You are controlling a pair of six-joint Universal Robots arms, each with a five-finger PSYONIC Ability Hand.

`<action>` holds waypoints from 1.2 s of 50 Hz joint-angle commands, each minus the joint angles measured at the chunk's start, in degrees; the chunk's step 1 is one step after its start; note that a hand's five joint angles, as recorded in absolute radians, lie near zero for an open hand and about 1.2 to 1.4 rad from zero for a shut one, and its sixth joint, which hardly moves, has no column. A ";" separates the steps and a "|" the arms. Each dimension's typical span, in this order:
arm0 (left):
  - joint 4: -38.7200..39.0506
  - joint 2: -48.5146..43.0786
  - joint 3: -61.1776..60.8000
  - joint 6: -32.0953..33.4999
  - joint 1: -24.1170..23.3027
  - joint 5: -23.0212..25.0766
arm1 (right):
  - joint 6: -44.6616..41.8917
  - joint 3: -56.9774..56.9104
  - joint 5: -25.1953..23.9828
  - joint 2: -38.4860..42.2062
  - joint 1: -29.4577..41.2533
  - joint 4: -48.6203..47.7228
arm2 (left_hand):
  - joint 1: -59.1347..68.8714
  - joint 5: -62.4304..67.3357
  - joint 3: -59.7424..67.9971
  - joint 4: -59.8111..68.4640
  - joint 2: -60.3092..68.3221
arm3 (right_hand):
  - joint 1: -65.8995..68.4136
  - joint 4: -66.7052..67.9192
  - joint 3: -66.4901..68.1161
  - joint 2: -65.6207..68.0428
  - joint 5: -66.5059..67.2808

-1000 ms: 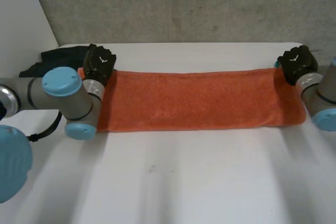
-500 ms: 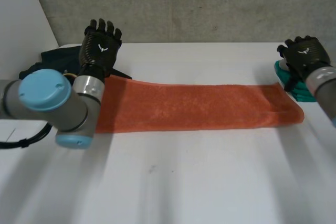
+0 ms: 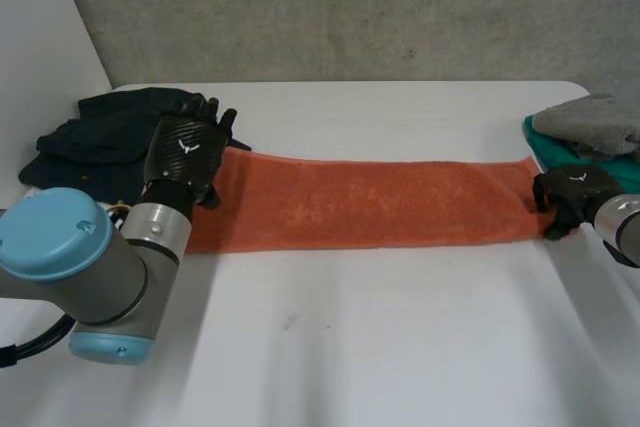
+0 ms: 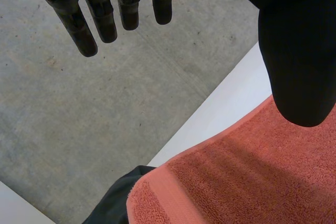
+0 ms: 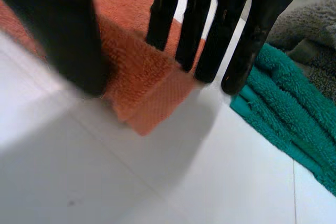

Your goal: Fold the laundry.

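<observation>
At frame left, the left hand (image 3: 183,152) is hovering over the orange towel (image 3: 370,202), fingers straight. At right, the right hand (image 3: 570,192) is closing bent fingers on its end.

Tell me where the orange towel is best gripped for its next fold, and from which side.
Probably at its two short ends, coming from above. The orange towel lies flat as a long strip across the table; the open left robot hand hovers over one end and the partly closed right robot hand is closing on the other end.
</observation>
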 commanded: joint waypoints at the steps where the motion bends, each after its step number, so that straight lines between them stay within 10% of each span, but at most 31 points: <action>1: 0.04 -0.10 0.00 0.22 0.04 -0.09 | -0.45 -0.20 1.77 0.59 -0.72 -2.02 | -1.11 -2.63 -2.14 -1.71 -1.61 | 32.86 26.04 26.05 24.63 27.67; 20: 0.13 4.73 -4.39 0.04 0.56 -0.09 | -27.25 5.96 2.31 -10.49 -19.71 -3.69 | -1.11 -2.63 -2.14 -1.71 -1.61 | 32.86 26.04 26.05 24.63 27.67; 35: -0.31 8.33 -5.53 -0.05 0.65 -0.44 | -21.37 -1.24 1.86 -14.71 13.05 -9.05 | -1.11 -2.63 -2.14 -1.71 -1.61 | 32.86 26.04 26.05 24.63 27.67; 53: -0.22 9.92 -7.73 -0.13 1.44 -0.18 | -21.63 -6.70 -7.72 5.77 42.16 -17.58 | -1.11 -2.63 -2.14 -1.71 -1.61 | 32.86 26.04 26.05 24.63 27.67; 55: -0.22 9.83 -7.47 -0.13 1.09 -0.09 | -21.72 -6.70 -7.11 6.30 42.78 -17.58 | -1.11 -2.63 -2.14 -1.71 -1.61 | 7.03 0.20 0.21 -1.21 1.84; 56: -0.22 9.74 -7.30 -0.13 1.00 -0.18 | -21.55 -6.70 -5.80 5.95 42.78 -17.58 | -1.11 -2.63 -2.14 -1.71 -1.61 | -32.62 -39.44 -39.43 -40.85 -37.80; 60: 0.04 9.39 -6.07 -0.13 0.65 -0.09 | -18.22 -6.52 0.00 1.92 42.44 -17.31 | -1.11 -2.63 -2.14 -1.71 -1.61 | -37.14 -43.96 -43.95 -45.37 -42.33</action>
